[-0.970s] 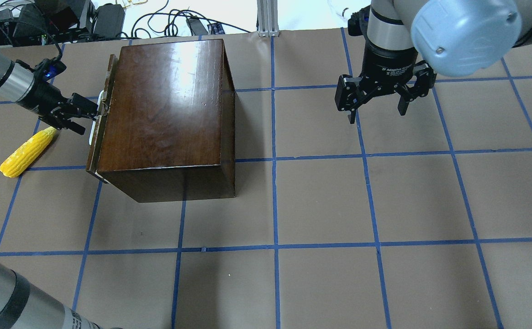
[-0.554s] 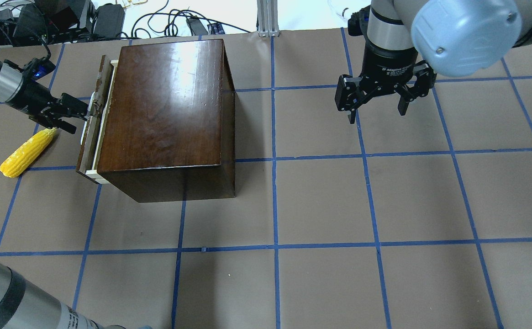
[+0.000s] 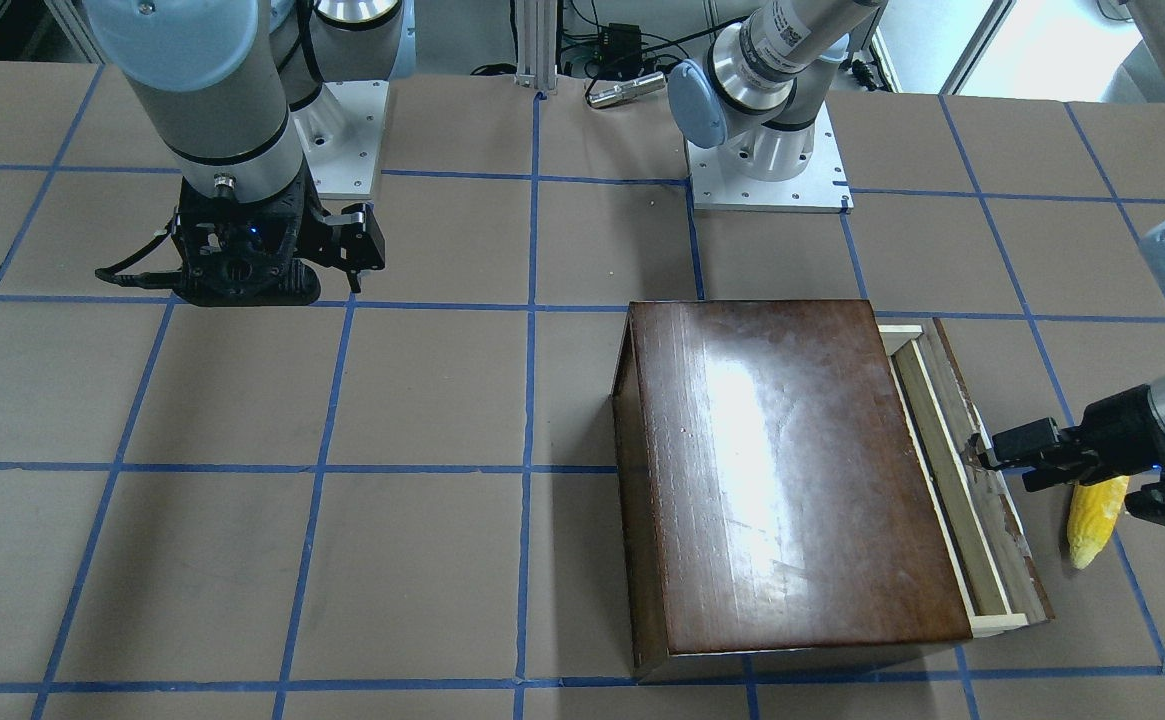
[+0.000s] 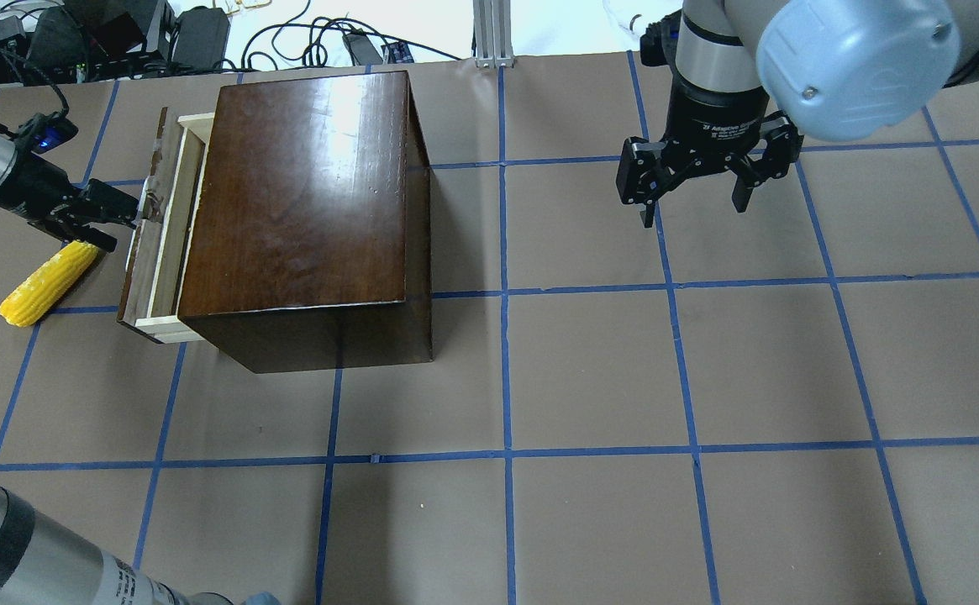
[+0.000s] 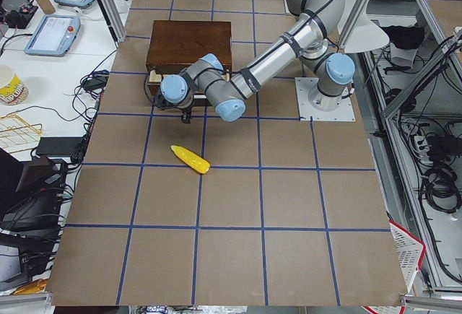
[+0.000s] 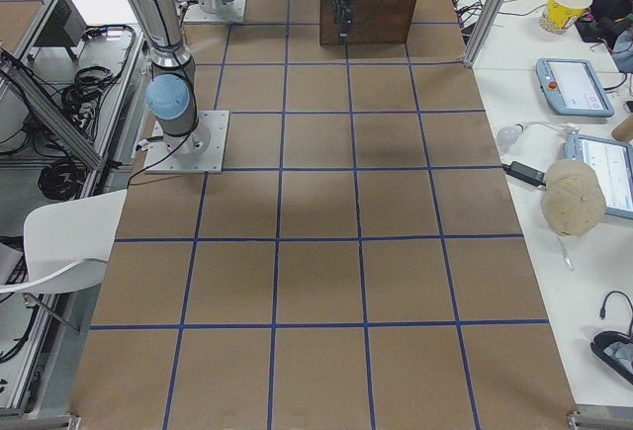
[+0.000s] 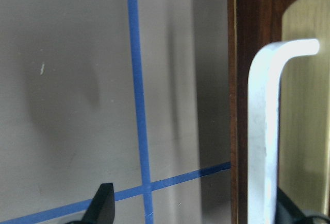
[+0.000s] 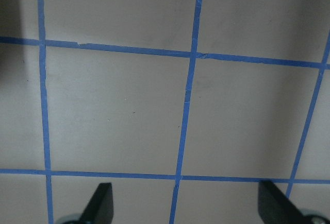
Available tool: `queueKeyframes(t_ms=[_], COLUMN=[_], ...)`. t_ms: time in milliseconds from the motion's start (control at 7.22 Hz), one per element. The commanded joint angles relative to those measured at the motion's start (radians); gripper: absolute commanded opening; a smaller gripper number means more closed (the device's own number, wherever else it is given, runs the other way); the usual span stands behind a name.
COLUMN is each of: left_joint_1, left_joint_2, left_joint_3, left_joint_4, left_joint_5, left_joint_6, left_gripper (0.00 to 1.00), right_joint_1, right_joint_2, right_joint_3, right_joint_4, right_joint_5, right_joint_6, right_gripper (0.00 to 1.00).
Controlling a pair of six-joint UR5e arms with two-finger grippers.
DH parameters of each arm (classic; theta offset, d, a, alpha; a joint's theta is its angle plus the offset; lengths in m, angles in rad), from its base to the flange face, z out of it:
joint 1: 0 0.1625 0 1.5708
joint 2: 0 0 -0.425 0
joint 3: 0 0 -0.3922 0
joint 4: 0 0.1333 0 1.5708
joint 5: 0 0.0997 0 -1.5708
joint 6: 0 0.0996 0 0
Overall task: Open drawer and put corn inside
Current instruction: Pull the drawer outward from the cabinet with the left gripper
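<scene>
- Shows the drawer (image 4: 157,244) standing partway out of the dark glossy box (image 4: 304,193), on the side toward the left arm, with a narrow strip of pale tray bared.
- Places the corn (image 4: 44,284) outside it, flat on the table (image 4: 590,370), near the dark front panel but apart from it, paler tip toward the left claw.
- Puts the left claw (image 4: 123,225) at the drawer front, fingers spread, with the white handle (image 7: 263,131) between them and close to one finger; cannot tell whether that finger touches it.
- Sets a brass-coloured plate (image 7: 304,105) behind the handle.
- Finds the right claw (image 4: 695,206) well apart from the box, above bare table, fingers spread and holding nothing.
- Reads little: small white print on the black collar (image 4: 724,128) of the right wrist, too fine to make out past a word like "Adaptive"; more print on the grey sleeve (image 4: 132,581) of the left arm, cut off at the edge.
- Hides most of the tray's inside under the box top; crops the handle's lower end in the wrist view.
</scene>
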Motion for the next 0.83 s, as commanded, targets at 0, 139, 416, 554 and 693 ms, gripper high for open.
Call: queueKeyframes(t_ms=[0,139,416,554,693], left_joint_1=[0.002,0.003,0.002,0.003,0.003], left_joint_2=[-0.002,-0.002,-0.008,-0.012,-0.012], left_joint_3=[0.000,0.001,0.033,0.041,0.041], left_joint_4=[0.036,0.037,0.048,0.048,0.049], left_joint_5=[0.026,0.034,0.069,0.074,0.075], left_joint_6=[0.023,0.025,0.026,0.029,0.052], left_gripper=[1.00,1.00,1.00,1.00,1.00], right_joint_1=[0.000,0.000,0.000,0.000,0.000], right_joint_2=[0.000,0.000,0.000,0.000,0.000], right_joint_3=[0.000,0.000,0.000,0.000,0.000], right_joint_4=[0.000,0.000,0.000,0.000,0.000], right_joint_5=[0.000,0.000,0.000,0.000,0.000], right_joint_6=[0.000,0.000,0.000,0.000,0.000], right_gripper=[1.00,1.00,1.00,1.00,1.00])
